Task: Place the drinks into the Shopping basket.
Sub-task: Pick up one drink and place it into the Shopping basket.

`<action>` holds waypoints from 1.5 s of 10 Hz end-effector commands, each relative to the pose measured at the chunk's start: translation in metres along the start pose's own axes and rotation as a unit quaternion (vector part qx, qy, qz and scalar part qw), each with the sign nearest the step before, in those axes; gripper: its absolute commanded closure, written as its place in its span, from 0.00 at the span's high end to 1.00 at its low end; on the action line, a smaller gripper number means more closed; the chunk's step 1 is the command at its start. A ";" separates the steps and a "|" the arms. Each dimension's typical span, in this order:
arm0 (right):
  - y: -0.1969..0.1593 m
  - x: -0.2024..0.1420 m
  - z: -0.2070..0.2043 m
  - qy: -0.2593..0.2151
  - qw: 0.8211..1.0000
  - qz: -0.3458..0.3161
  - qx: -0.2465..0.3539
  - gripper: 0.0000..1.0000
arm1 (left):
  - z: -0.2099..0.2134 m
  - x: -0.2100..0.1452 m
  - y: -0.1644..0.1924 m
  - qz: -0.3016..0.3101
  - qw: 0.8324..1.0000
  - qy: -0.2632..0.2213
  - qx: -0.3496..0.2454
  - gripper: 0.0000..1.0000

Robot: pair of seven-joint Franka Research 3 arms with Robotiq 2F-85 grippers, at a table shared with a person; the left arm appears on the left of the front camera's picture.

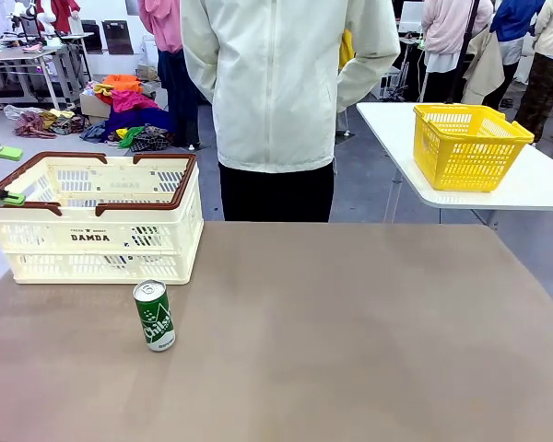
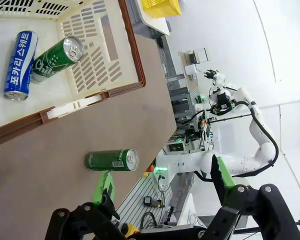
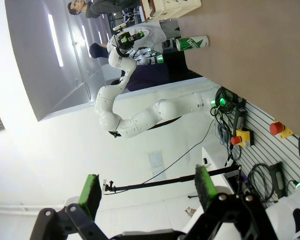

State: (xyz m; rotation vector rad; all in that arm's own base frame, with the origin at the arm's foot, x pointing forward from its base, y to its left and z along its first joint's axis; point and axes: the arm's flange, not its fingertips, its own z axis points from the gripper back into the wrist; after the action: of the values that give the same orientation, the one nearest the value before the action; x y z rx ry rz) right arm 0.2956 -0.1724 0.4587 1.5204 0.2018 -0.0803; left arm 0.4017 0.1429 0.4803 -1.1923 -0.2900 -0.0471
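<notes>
The Shopping basket (image 1: 100, 241), cream lattice with a brown rim and "DAMDA" on its side, stands at the table's far left. One green drink can (image 1: 154, 316) stands upright on the table just in front of it. In the left wrist view, a blue can (image 2: 20, 65) and a green can (image 2: 57, 58) lie inside the basket (image 2: 117, 55), and the can on the table (image 2: 111, 160) shows outside its rim. My left gripper (image 2: 162, 182) is open and empty, by the basket's left rim (image 1: 7, 175). My right gripper (image 3: 147, 190) is open and empty, far from the can (image 3: 191, 43).
A person in a cream jacket (image 1: 286, 83) stands at the table's far side, hands behind the back. A yellow basket (image 1: 468, 145) sits on a separate white table (image 1: 535, 184) at the back right. The brown tabletop (image 1: 350, 341) spreads wide to the can's right.
</notes>
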 end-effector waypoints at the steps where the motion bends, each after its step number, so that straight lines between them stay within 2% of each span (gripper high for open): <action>1: 0.006 -0.002 0.001 0.004 1.000 -0.009 -0.008 1.00 | 0.003 -0.003 -0.001 0.000 1.000 0.005 0.001 1.00; 2: 0.006 -0.002 0.001 0.004 1.000 -0.009 -0.008 1.00 | 0.000 0.000 0.000 0.000 1.000 0.000 0.000 1.00; 3: 0.006 -0.002 0.001 0.004 1.000 -0.009 -0.008 1.00 | -0.013 -0.027 -0.040 -0.025 0.997 -0.003 0.076 1.00; 5: 0.006 -0.002 0.001 0.004 1.000 -0.009 -0.008 1.00 | -0.053 -0.075 -0.103 -0.087 0.983 0.016 0.159 1.00; 6: 0.006 -0.002 0.001 0.004 1.000 -0.009 -0.008 1.00 | -0.078 -0.094 -0.124 -0.118 0.971 0.036 0.203 1.00; 8: 0.006 -0.002 0.001 0.004 1.000 -0.009 -0.008 1.00 | -0.137 -0.119 -0.155 -0.151 0.934 0.082 0.313 1.00; 10: 0.006 -0.002 0.001 0.004 1.000 -0.009 -0.008 1.00 | -0.193 -0.132 -0.167 -0.159 0.898 0.117 0.394 1.00; 12: 0.006 -0.002 0.001 0.004 1.000 -0.009 -0.008 1.00 | -0.246 -0.146 -0.164 -0.164 0.862 0.134 0.460 1.00; 13: 0.006 -0.002 0.001 0.004 1.000 -0.009 -0.008 1.00 | -0.264 -0.148 -0.158 -0.162 0.849 0.116 0.490 1.00; 14: 0.006 -0.002 0.001 0.004 1.000 -0.009 -0.008 1.00 | -0.277 -0.142 -0.152 -0.151 0.837 0.061 0.523 1.00; 15: 0.006 -0.002 0.001 0.004 1.000 -0.009 -0.008 1.00 | -0.261 -0.157 -0.162 -0.174 0.864 0.134 0.453 1.00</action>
State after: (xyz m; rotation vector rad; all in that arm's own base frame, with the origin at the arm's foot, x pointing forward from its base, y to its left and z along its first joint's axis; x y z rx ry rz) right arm 0.2957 -0.1721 0.4588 1.5199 0.2027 -0.0794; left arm 0.2803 -0.1902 0.4888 -0.1056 -0.2672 -0.3075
